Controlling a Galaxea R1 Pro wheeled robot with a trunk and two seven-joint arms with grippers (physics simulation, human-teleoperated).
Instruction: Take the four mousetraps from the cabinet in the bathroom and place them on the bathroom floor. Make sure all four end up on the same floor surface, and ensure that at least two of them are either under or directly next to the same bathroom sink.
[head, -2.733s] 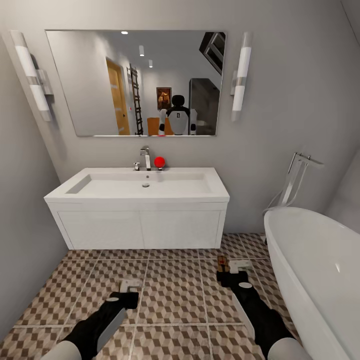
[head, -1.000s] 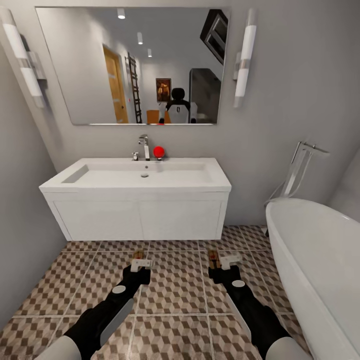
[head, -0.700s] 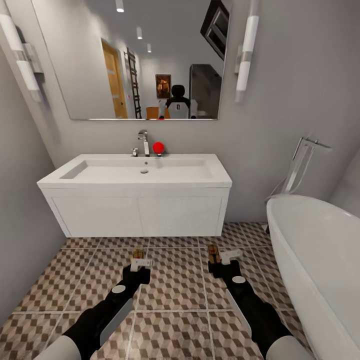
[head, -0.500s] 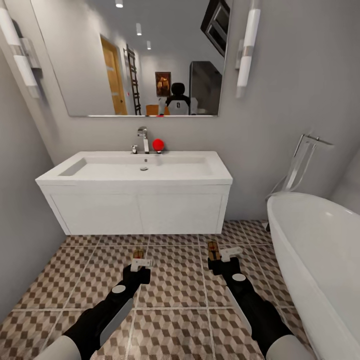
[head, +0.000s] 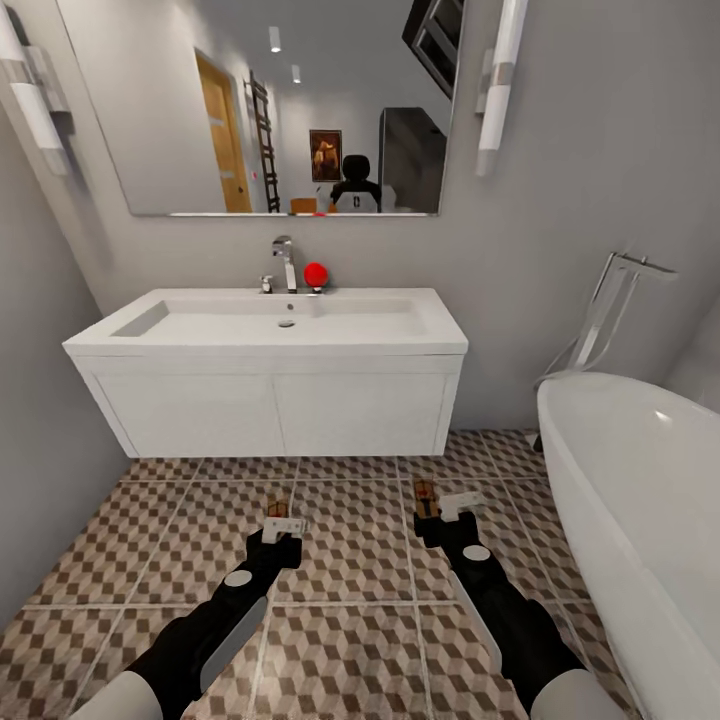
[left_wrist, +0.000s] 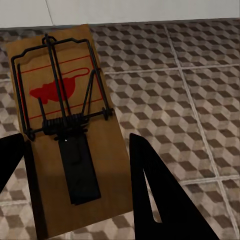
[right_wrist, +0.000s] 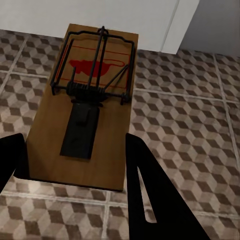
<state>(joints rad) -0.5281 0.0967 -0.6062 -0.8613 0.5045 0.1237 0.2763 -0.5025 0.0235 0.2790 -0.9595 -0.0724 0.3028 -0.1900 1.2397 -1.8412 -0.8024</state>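
Change: both arms extended since earlier, traps now out ahead.
Left gripper: clamped on flat wooden mousetrap.
Right gripper: gripping second mousetrap.
Floor: cube-patterned tiles.
Visible: boards' near ends between fingers.

In the head view, each mousetrap is partly covered by the gripper holding it. The bathtub and the mirror are cut off by the picture's edges.

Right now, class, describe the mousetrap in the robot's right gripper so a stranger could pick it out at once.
Find the white sink on the far wall, then the patterned floor before it. Two arms reach forward there; the right gripper, nearer the bathtub, holds a tan mousetrap with a red mark. The other mousetrap sits in the left gripper.
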